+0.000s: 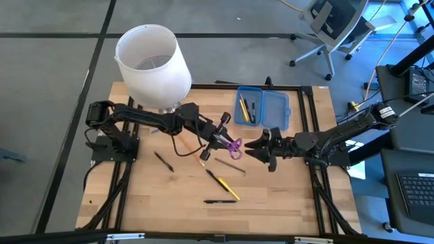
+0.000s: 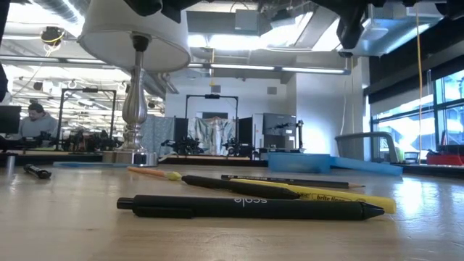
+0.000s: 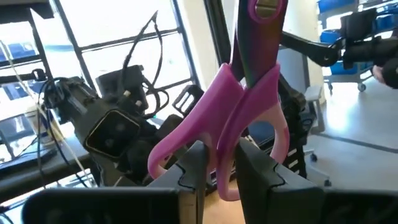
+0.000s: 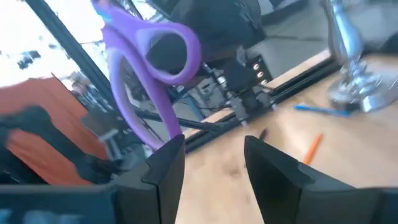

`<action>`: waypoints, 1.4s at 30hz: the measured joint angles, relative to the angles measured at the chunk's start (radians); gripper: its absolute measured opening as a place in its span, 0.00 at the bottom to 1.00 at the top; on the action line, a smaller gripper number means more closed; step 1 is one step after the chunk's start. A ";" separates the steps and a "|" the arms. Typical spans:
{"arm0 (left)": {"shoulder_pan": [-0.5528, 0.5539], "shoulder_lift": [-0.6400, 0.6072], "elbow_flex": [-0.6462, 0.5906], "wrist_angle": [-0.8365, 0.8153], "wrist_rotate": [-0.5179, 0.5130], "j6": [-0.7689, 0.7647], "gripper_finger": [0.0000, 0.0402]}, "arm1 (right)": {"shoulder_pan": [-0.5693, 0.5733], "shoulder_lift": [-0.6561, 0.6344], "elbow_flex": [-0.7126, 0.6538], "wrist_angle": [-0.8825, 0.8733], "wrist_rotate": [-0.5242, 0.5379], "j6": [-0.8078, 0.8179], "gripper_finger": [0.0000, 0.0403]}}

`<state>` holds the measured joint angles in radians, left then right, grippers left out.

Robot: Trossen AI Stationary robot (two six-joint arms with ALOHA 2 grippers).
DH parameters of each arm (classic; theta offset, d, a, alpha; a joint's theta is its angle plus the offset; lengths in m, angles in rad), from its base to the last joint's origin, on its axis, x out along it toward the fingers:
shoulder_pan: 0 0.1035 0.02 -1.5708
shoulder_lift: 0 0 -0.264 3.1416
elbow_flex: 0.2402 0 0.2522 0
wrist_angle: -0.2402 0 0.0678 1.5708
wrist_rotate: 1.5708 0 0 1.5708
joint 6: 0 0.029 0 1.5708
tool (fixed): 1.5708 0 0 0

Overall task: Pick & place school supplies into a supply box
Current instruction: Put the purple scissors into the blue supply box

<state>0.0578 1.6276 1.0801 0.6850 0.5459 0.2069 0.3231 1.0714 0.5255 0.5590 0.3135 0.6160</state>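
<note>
Small purple-handled scissors (image 1: 234,145) hang above the table's middle, and my left gripper (image 1: 226,139) is shut on them. My right gripper (image 1: 252,148) faces them from the table's right side, open; in its wrist view one handle loop (image 4: 166,53) stands just ahead of its fingers. The supply box (image 1: 262,108), a blue case, lies open at the far edge with a few pens inside. Several pens and pencils lie flat on the wood, among them a black pen (image 1: 220,201) and a yellow-black one (image 1: 224,185). My left gripper pinches the scissors by the handle end (image 3: 222,149) between its two fingers, coming level from the table's left side. The scissors are lifted clear of the table, with their blade end (image 3: 264,12) pointing away from the fingers. My right gripper stands open next to a handle loop (image 4: 158,134); whether one finger (image 4: 166,163) touches it I cannot tell.
A white lampshade (image 1: 152,61) on a silver lamp base (image 2: 133,154) stands at the far left, over my left arm. Black frame rails run along the table's edges. More pens lie on the near half (image 2: 246,208). A person sits at a desk in the room beyond.
</note>
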 joint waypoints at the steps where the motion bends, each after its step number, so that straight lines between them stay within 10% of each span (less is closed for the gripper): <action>1: 0.000 0.000 0.000 -0.001 -0.005 0.003 0.13 | -0.006 0.000 0.000 0.001 -0.007 0.030 0.42; 30: 0.003 0.000 0.000 0.027 0.008 0.077 0.14 | -0.085 0.170 0.000 0.357 -0.319 0.062 0.42; 42: -0.009 0.000 0.000 0.151 0.007 0.077 0.14 | -0.086 0.174 -0.001 0.476 -0.413 0.059 0.26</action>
<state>0.0489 1.6276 1.0805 0.8356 0.5528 0.2840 0.2371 1.2453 0.5247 1.0355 -0.0998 0.6754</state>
